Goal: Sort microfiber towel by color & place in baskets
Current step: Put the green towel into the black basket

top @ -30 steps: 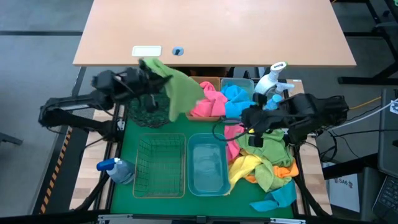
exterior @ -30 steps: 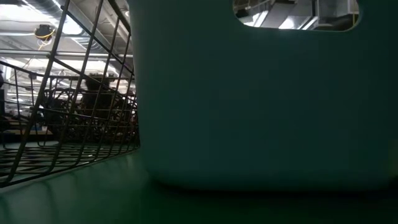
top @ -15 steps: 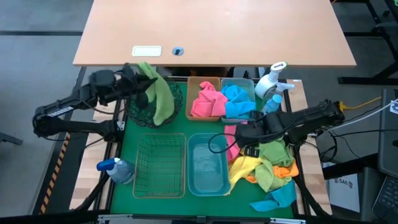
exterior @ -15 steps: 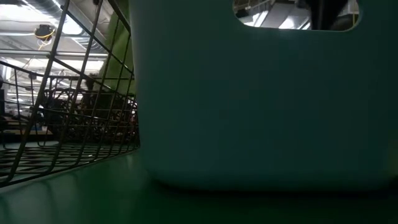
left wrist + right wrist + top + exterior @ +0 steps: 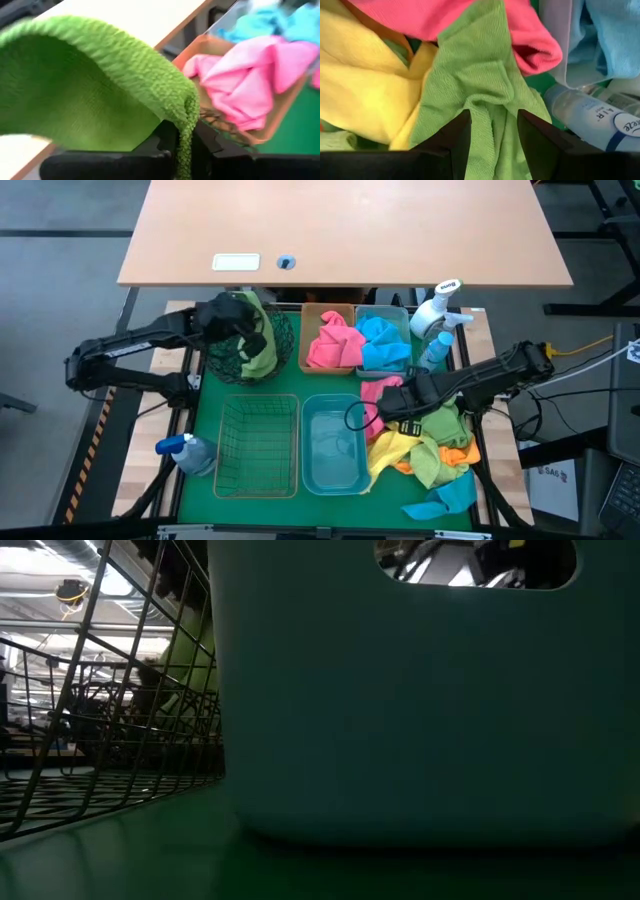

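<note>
My left gripper [image 5: 243,330] hangs over the round dark green wire-mesh basket [image 5: 228,363], shut on a green towel [image 5: 262,345] whose lower part hangs inside the mesh. My right gripper [image 5: 385,418] is open and low over the pile of towels [image 5: 425,448] at the table's right; in the right wrist view its fingers stand on either side of a ridge in a green towel [image 5: 480,100], between a yellow towel [image 5: 365,95] and a pink one [image 5: 470,20]. The amber bin [image 5: 322,310] holds pink towels, the pale blue bin [image 5: 382,310] blue ones. My left gripper pinches a fold of the green towel [image 5: 186,117] between its two fingers [image 5: 165,137]. The cloth arches up over the fingers and drapes down into the mesh basket, slack. My right gripper: I cannot tell whether its fingers [image 5: 457,135] touch the green towel.
A rectangular wire basket [image 5: 258,448] and a blue bin [image 5: 335,445] stand side by side at the near middle. Spray bottles stand at the near left [image 5: 187,452] and far right [image 5: 437,305], another [image 5: 600,115] lying close to my right gripper. A wooden desk [image 5: 350,230] lies beyond.
My left gripper has swung over the mesh basket and come down; the green towel, earlier spread out toward the amber bin, now hangs from the gripper down into the basket. My right gripper has moved toward the near edge and down onto the pile.
</note>
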